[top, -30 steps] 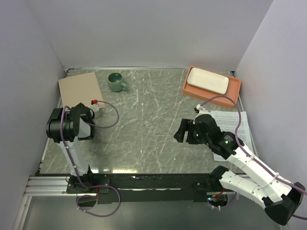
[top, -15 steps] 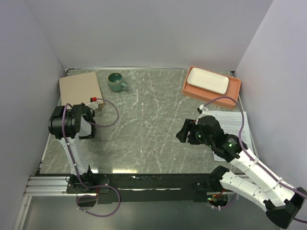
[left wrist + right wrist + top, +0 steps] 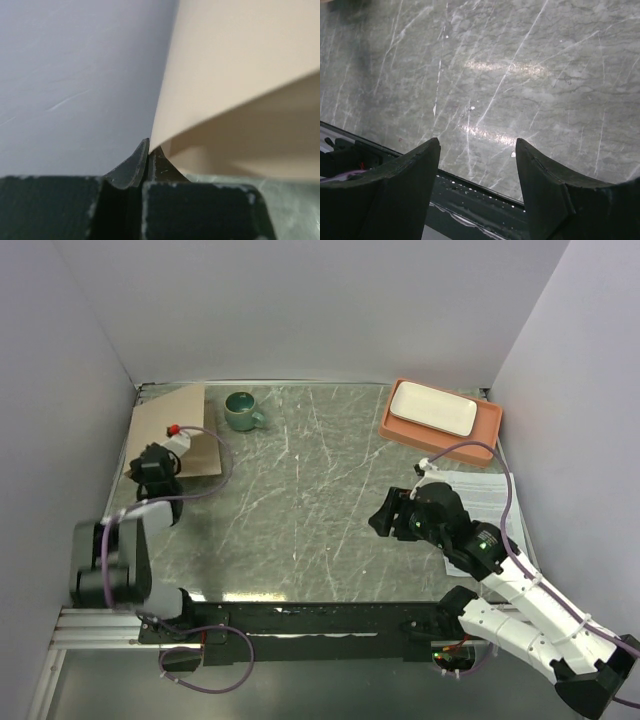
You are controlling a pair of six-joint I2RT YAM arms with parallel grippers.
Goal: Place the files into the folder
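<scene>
left wrist view shows the folder [image 3: 235,65], its cover pinched at the edge and curling up off the table [image 3: 295,195], by the left wall [image 3: 75,75]. from above, the files [image 3: 488,492] lie well apart at the table's right edge, under the right arm [image 3: 500,570]. my worry: so shallow a bite on thin card could slip, or the swinging cover could knock the green mug [image 3: 241,410] near it. left jaws clamped on the cover; right jaws wide, holding nothing, above the table.

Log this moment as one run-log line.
left gripper: shut on folder | right gripper: open, empty | files: not yet in folder
</scene>
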